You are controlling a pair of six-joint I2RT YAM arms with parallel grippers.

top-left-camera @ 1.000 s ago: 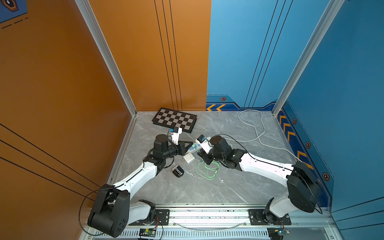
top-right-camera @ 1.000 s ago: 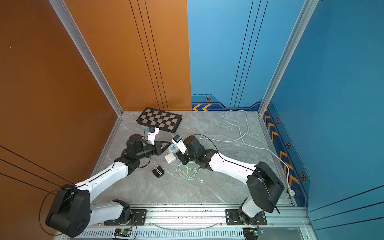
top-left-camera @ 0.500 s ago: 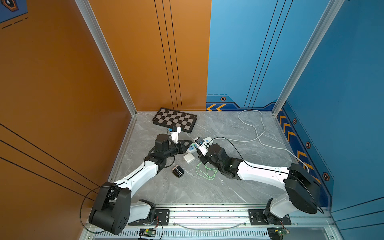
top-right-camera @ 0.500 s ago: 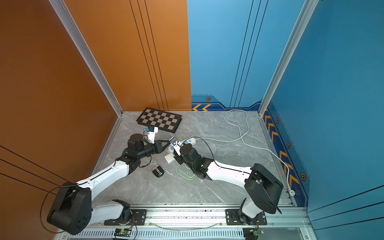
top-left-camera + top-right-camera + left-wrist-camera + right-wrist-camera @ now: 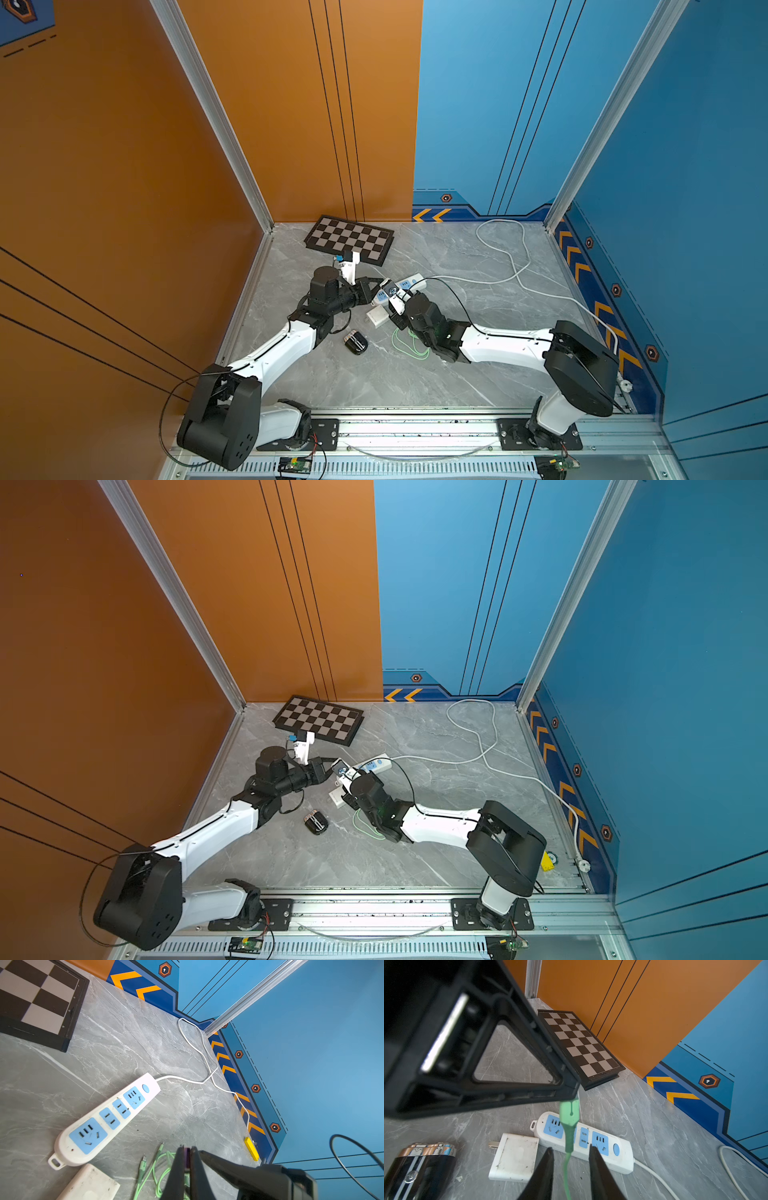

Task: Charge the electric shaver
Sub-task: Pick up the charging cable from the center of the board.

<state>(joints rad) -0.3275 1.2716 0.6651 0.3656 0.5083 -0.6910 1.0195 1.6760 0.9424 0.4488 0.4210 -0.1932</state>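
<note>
- In both top views the black shaver [image 5: 355, 342] [image 5: 316, 823] lies flat on the grey worktop [image 5: 415, 386]; the white charger block [image 5: 376, 318] sits near it, not touching; the green cable [image 5: 409, 345] lies in loops close by; the left pincer [image 5: 374, 284] reaches over one end of the power strip [image 5: 409, 282]; a chessboard [image 5: 349, 240] lies by the back wall.
- In the left wrist view the left pincer [image 5: 187, 1149] is clenched tight; the green cable [image 5: 153, 1169] lies under it; the power strip [image 5: 106, 1120] lies flat.
- In the right wrist view the tip of the left pincer [image 5: 574, 1088] grips the plug of the green cable [image 5: 569, 1124]; the cable hangs down from it; the right pincer [image 5: 570, 1148] is released, one finger on each side of the cable, not touching it; the shaver [image 5: 419, 1167] lies beside the charger block [image 5: 515, 1157], apart from both pincers.
</note>
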